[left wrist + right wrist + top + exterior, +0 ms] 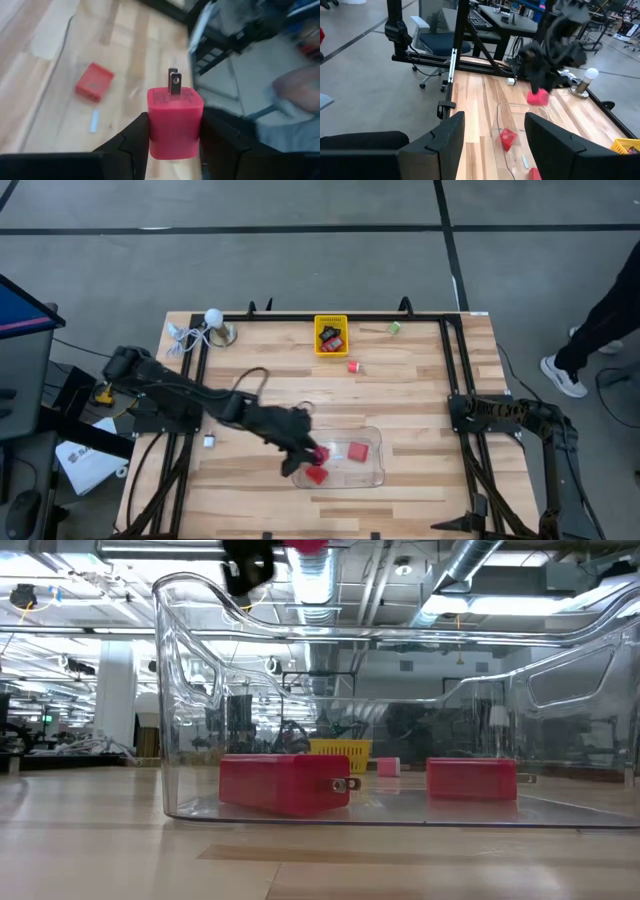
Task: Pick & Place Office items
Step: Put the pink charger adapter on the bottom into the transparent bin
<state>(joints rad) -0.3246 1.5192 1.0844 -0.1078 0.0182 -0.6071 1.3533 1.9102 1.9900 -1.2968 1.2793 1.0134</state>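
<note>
My left gripper (308, 450) hovers over the clear plastic tray (376, 480) and is shut on a red plug block (175, 112) with two metal prongs. The low view shows the block (308, 545) above the tray rim. Two more red blocks (358, 451) (317, 474) lie flat on the tray floor. The yellow basket (331, 348) at the far edge holds a few small pieces. A red piece (353, 365) and a green piece (395, 328) lie on the table near it. My right gripper (495, 145) waits open at the table's right side. My left gripper pinches the red plug block between its two fingers (141, 131), on the block's two opposite side faces (154, 125). The prongs (173, 81) point away from the gripper. The fingers slant down from the table's left. The block is lifted clear above the tray.
A white ball with a cord (212, 317) sits at the far left corner. A black frame (450, 370) runs along the table's edges. A person's legs (600, 320) stand beyond the right edge. Bare wood lies between tray and basket.
</note>
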